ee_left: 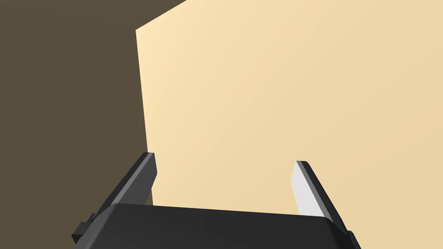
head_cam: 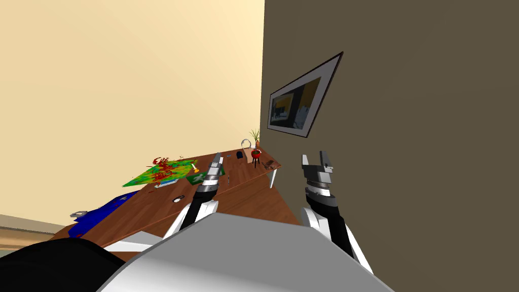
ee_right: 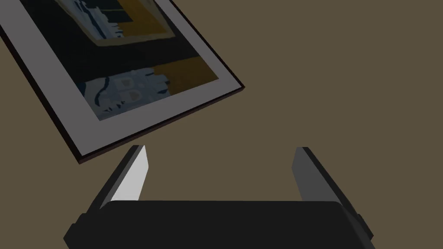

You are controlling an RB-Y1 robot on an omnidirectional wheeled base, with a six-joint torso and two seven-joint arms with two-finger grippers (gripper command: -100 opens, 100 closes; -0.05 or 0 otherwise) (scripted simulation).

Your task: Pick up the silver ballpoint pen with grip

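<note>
A brown wooden table (head_cam: 243,195) stretches ahead of me in the head view. On it, just right of my left forearm, lies a thin grey stick-like thing (head_cam: 228,178) that may be the pen; it is too small to tell. My left gripper (head_cam: 218,158) hangs raised over the table's middle, pointing away from me, open and empty (ee_left: 225,164). To the right of the table, my right gripper (head_cam: 317,159) is held up at the same height before the dark wall, also open with nothing in it (ee_right: 220,151).
A green and red sheet (head_cam: 159,172), a green card (head_cam: 196,178), a small white and black object (head_cam: 177,198) and a blue thing (head_cam: 99,215) lie on the table. At the far end stand a red pot on legs (head_cam: 256,154) and a plant (head_cam: 255,136).
</note>
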